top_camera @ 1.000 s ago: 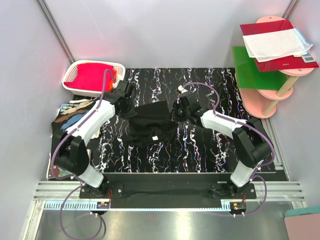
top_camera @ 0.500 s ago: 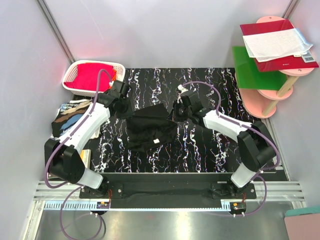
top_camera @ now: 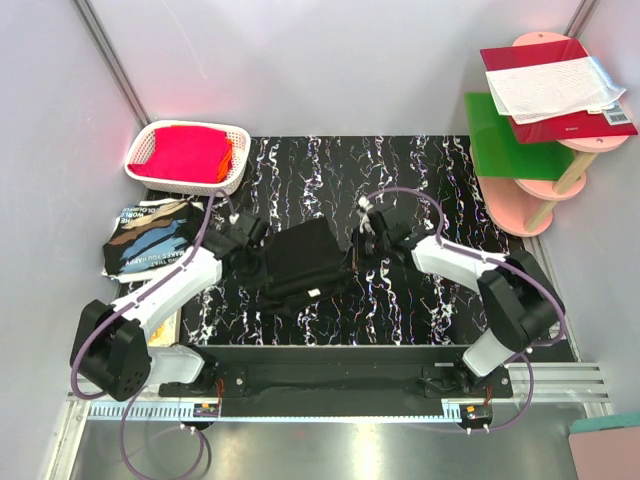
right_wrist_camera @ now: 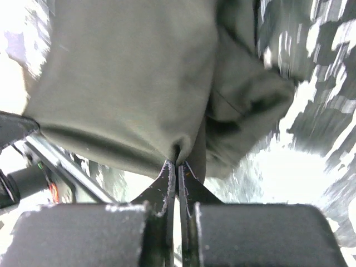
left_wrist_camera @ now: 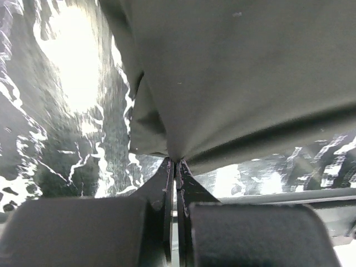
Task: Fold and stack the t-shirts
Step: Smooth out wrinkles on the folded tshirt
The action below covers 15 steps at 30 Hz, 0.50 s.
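Observation:
A black t-shirt (top_camera: 305, 262) hangs partly folded over the middle of the marbled table (top_camera: 420, 170), stretched between both grippers. My left gripper (top_camera: 252, 250) is shut on its left edge. In the left wrist view the cloth (left_wrist_camera: 239, 72) bunches into the closed tips of the left gripper (left_wrist_camera: 176, 161). My right gripper (top_camera: 358, 245) is shut on the shirt's right edge. The right wrist view shows the fabric (right_wrist_camera: 128, 72) pinched at the right gripper (right_wrist_camera: 177, 163). A small white tag shows near the shirt's front edge. Another t-shirt (top_camera: 150, 235), print side up, lies off the table's left side.
A white basket (top_camera: 150, 140) holding red cloth (top_camera: 187, 155) stands at the back left corner. At the back right is a pink shelf stand (top_camera: 545, 195) with a green board (top_camera: 505, 145) and a red book (top_camera: 555, 85). Grey walls close in behind and at both sides.
Both grippers have drawn the black t-shirt toward the near edge, and it now hangs tauter and more rectangular between them. The left arm has swung down and to the left.

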Motion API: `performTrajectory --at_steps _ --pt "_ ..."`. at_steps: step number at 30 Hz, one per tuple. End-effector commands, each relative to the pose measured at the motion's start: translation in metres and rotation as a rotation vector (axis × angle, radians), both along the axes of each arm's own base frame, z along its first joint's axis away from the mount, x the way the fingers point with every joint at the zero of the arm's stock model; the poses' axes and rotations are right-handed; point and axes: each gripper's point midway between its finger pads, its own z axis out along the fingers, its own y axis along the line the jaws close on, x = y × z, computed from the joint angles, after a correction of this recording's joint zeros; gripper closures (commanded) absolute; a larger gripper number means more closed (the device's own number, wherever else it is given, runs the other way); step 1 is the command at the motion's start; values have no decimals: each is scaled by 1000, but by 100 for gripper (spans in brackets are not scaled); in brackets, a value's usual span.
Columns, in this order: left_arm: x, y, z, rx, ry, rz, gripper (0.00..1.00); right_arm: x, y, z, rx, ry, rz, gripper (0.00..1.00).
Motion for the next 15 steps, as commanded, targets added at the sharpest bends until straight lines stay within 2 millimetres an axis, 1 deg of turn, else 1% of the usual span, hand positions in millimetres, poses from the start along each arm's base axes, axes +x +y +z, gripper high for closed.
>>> performTrajectory --at_steps 1,2,4,5,7,8,9,10,11,12,13,14,15 --pt "-19 -7 -26 -17 50 8 100 -38 -3 -45 -12 165 31 100" --pt "-23 -8 -34 -12 70 10 100 -44 -4 -57 -23 195 33 100" --pt "-26 -15 -40 -12 79 -5 100 -50 -5 -70 -20 220 33 100" --pt "-29 -17 -47 -2 96 -11 100 -52 -6 -78 -25 238 30 100" --pt "-35 -21 -55 7 114 -28 100 -52 -4 -84 -27 245 31 98" --pt "-37 -21 -62 21 134 -32 100 -52 -6 -90 -40 254 27 95" --pt "-39 -22 -64 28 141 -40 100 -52 -6 -92 -42 260 23 91" --pt "-41 -23 -66 34 150 -48 96 -52 -5 -93 -43 262 25 86" --pt "-43 -22 -69 41 160 -49 84 -53 -3 -91 -34 265 38 79" --pt "-43 -24 -69 41 159 -55 59 -54 -2 -90 -30 261 46 50" --pt "-44 -24 -68 42 158 -63 27 -55 -2 -87 -26 253 56 42" --pt "-43 -25 -64 32 147 -62 17 -53 0 -77 -9 227 60 31" --pt "-42 -26 -60 27 133 -61 11 -53 1 -70 0 206 68 20"
